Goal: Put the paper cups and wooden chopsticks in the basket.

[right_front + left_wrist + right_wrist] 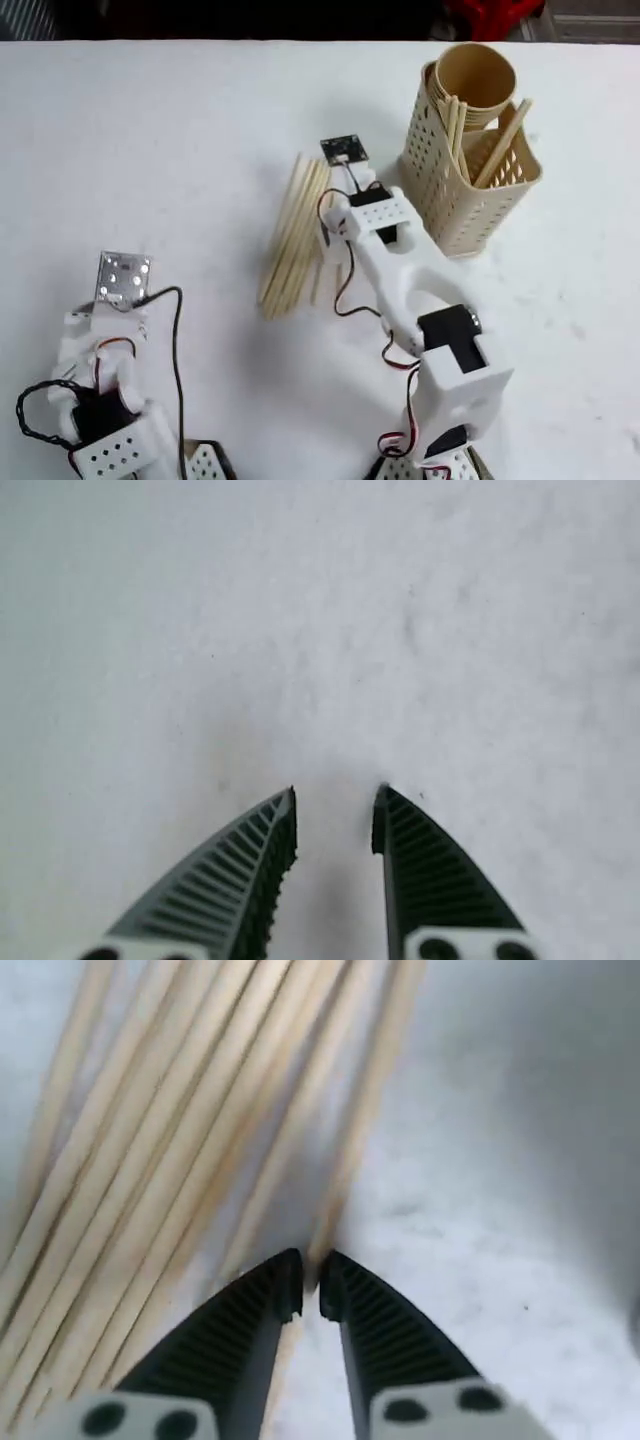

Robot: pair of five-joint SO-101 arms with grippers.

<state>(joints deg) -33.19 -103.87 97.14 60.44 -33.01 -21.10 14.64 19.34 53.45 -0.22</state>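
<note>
Centrally, loose chopsticks (pixel 295 235) are laid on the table (pixel 150 150), left of the basket (pixel 470 200). One chopstick (pixel 352 1150) on the pile's right side is pinched by the right gripper (pixel 310 1285). Cups (pixel 475 75) and more sticks are held in the basket, far right. The left gripper (pixel 335 810) is parked near left, jaws apart.

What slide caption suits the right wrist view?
Right gripper pinches one wooden chopstick at the edge of the pile.
</note>
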